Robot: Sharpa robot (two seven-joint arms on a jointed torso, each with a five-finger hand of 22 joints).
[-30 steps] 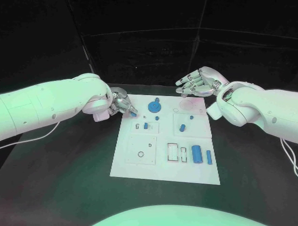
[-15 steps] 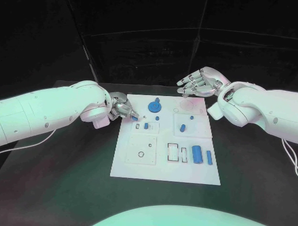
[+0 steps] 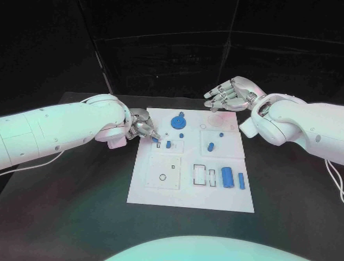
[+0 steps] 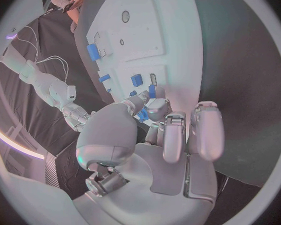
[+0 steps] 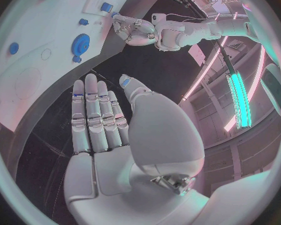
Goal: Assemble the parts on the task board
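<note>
At the task board (image 3: 189,187) left edge, the left hand (image 3: 142,127) pinches a small blue part (image 3: 155,139); the right hand (image 3: 230,94) hovers, fingers spread.

left hand (image 3: 139,127) fingers pinched together, right hand (image 3: 231,95) raised with fingers apart

Black table (image 3: 77,190) before us, bearing the white task board (image 3: 172,193)

We see the board lying flat at the table's middle; a pale cable (image 3: 27,166) trails across the table's left side
</note>
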